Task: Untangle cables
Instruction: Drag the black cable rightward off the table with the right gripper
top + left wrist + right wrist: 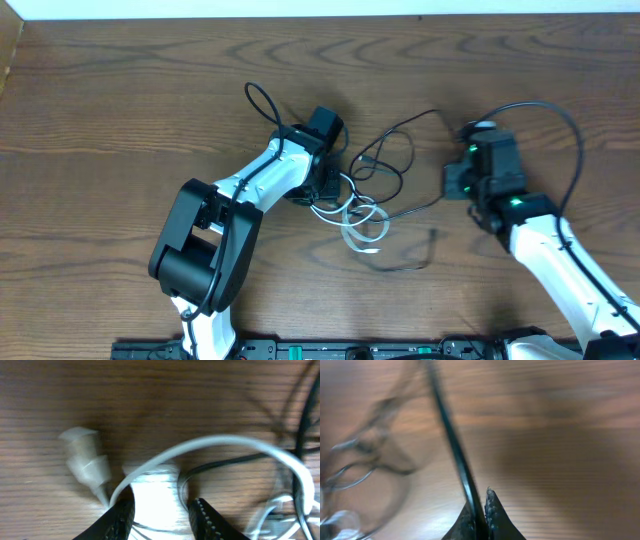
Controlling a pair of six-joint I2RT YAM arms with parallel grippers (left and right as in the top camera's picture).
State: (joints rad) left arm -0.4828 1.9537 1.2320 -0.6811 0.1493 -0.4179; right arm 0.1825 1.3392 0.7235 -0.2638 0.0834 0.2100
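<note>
Overhead, the white cable [362,222] and black cable [395,160] are seen tangled mid-table between both arms. Left wrist: the white cable is loose at the part-open left gripper [161,512]. Right wrist: the black cable is clamped by the right gripper [481,510], presumably for pulling free.

Your table [120,90]: brown wood grain, matt | white cable [220,442]: smooth, faintly glossy plastic sheath | black cable [452,445]: smooth dark sheath, slight sheen | left fingertips [202,515]: black, ridged pads | arm shells: glossy white plastic
</note>
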